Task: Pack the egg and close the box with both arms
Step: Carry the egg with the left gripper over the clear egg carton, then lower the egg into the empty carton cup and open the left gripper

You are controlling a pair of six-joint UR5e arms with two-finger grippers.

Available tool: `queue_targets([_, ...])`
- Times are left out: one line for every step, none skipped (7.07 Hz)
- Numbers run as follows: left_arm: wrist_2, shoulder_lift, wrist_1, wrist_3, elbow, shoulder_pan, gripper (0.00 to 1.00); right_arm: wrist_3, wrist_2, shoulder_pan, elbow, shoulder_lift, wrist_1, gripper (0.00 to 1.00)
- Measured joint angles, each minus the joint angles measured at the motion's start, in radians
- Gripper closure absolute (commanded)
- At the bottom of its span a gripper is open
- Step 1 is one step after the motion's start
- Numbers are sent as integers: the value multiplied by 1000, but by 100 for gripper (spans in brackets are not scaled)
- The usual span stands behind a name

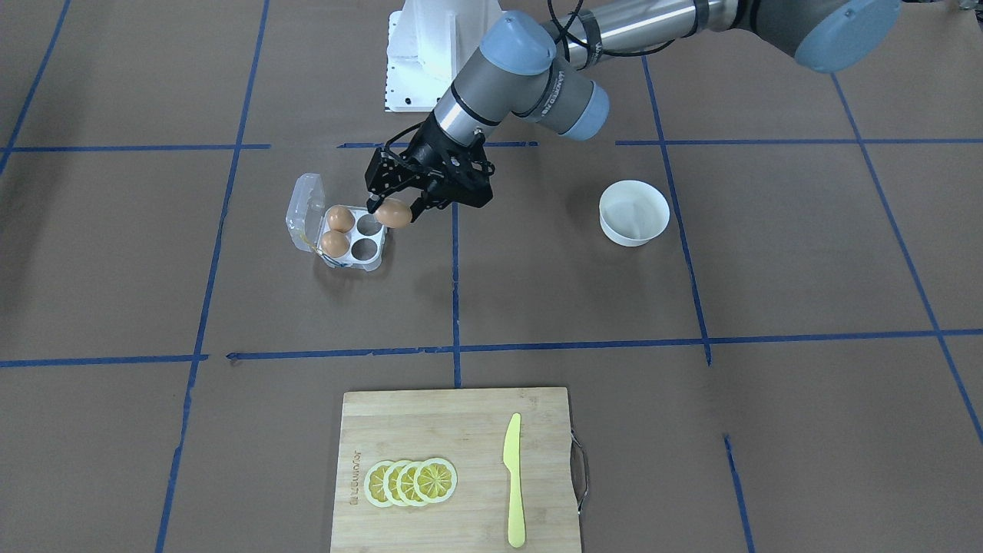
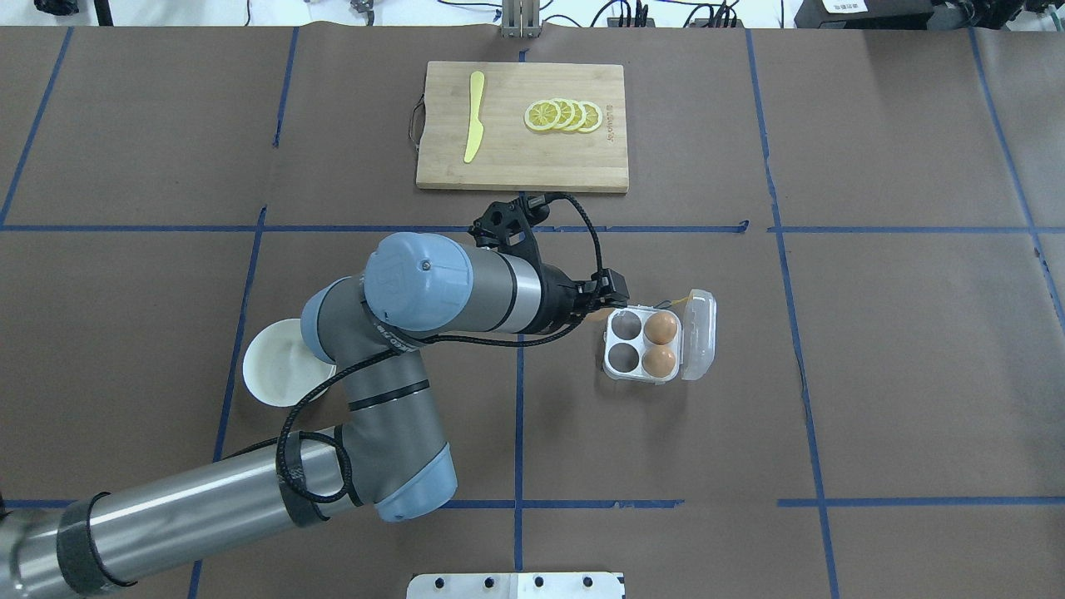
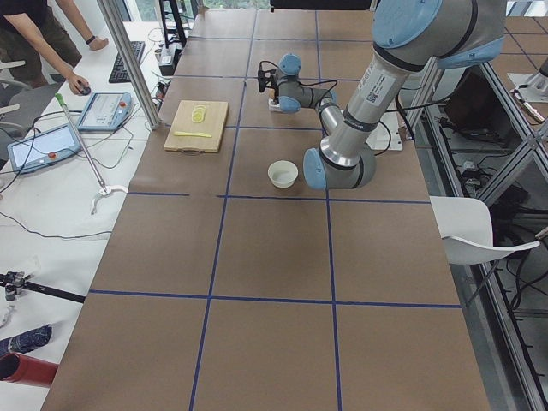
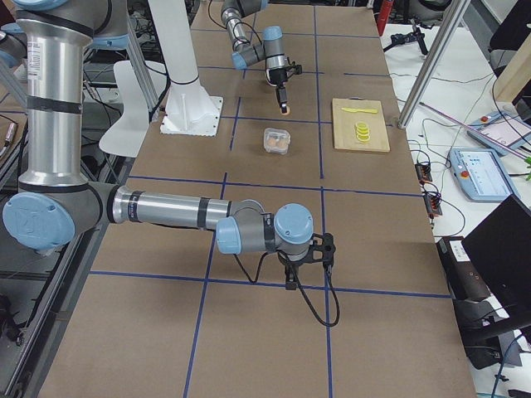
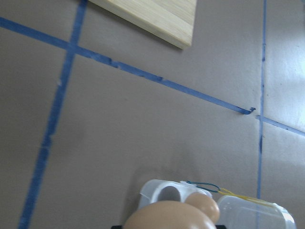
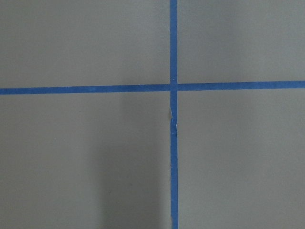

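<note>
Status: packing is part-way. The box (image 1: pixel 367 247) sits on the surface with its clear lid (image 1: pixel 303 203) swung open, on the side away from the left arm.

Contents: four cups. Two eggs (image 1: pixel 340 218) fill the row next to the lid. The two cups in the row nearer the arm are bare.

The third egg (image 1: pixel 394 214) is clenched between the fingers of the left tool (image 1: pixel 392 213) and held in the air at the box's bare-row edge. It is raised well off the surface in the right side view. I cannot tell which bare cup it lines up with, as the two fixed views disagree.

The right tool (image 4: pixel 305 264) hangs well above the surface, well apart from the box. It shows only in a side view, open and empty.

Left to do, as judged: seat the egg in a cup, let go, then fold the lid over with both arms.

The white bowl (image 1: pixel 626 236) shows nothing inside.
</note>
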Motion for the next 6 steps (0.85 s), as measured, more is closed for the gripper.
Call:
queue_targets([2,-30,-55,-4,62,17,100,-1,0,0,-2,0,0,0])
queue_targets([3,-56,-91,-5,120,26,95,-1,-1,0,-2,0,0,0])
queue_targets([3,-69,-111,-6,155,35,47,-1,-1,0,-1,0,0,0])
queue_targets([4,-74,-119,-6,171,42,0,-1,-1,0,-1,0,0,0])
queue_targets([4,-75,-122,-6,176,44,0,-1,-1,0,0,0,1,0])
queue_targets([3,-76,-123,-6,174,42,0,-1,0,0,1,0,1,0])
